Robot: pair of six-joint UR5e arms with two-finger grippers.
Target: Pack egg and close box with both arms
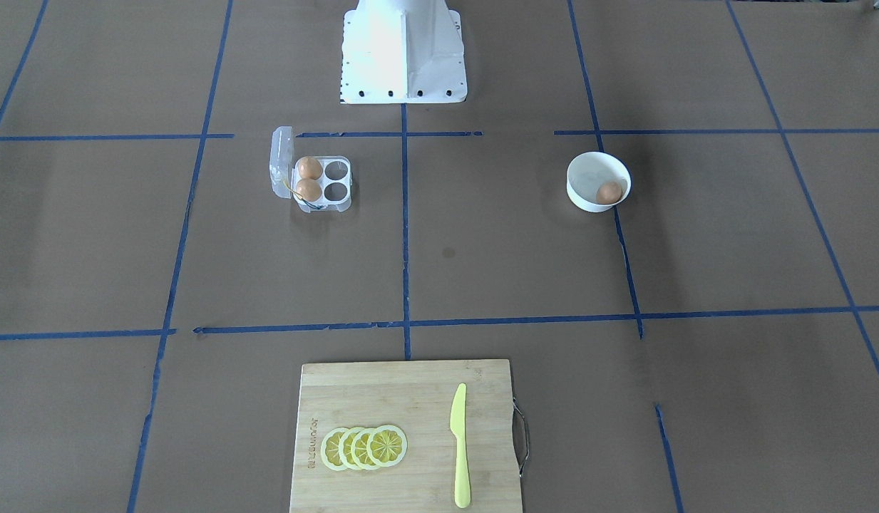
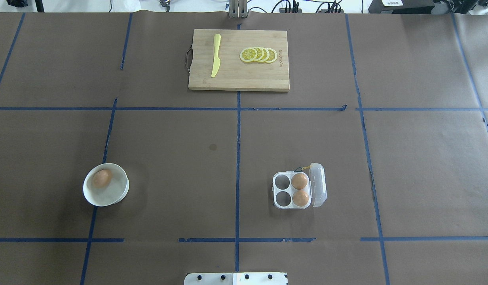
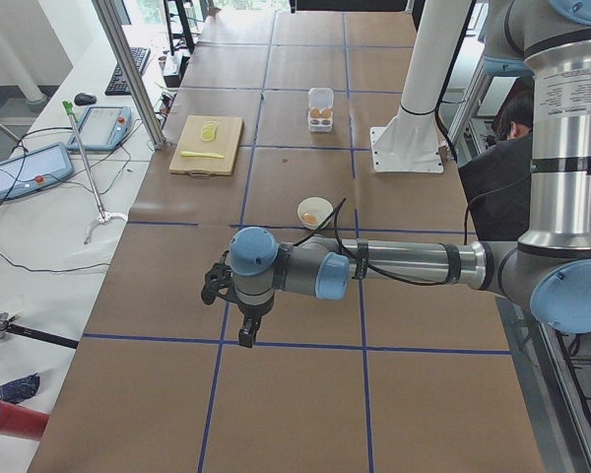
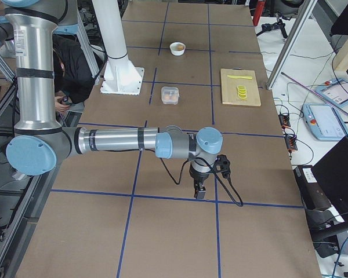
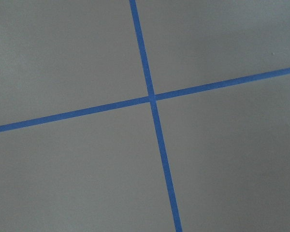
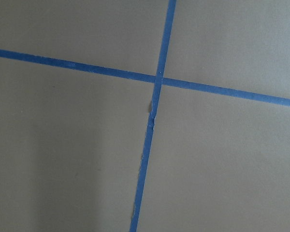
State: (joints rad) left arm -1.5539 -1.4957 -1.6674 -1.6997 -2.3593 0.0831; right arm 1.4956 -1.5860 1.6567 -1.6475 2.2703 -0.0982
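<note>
Egg (image 2: 102,178) is seen in white bowl (image 2: 111,194), at nine o'clock from the open box (image 2: 319,185). Whether left gripper (image 3: 244,333) and right gripper (image 4: 199,191) are parted cannot be told.

Had silver-grey tubular links on both the left arm (image 3: 404,264) and the right arm (image 4: 113,141), with pale blue caps rounding every joint. Bore black bands around the tubes and a black cable looped by each wrist. Ended in a black left hand (image 3: 245,333) and a black right hand (image 4: 198,191). Included a white pedestal (image 1: 403,57) with dark screw holes along its foot.
</note>
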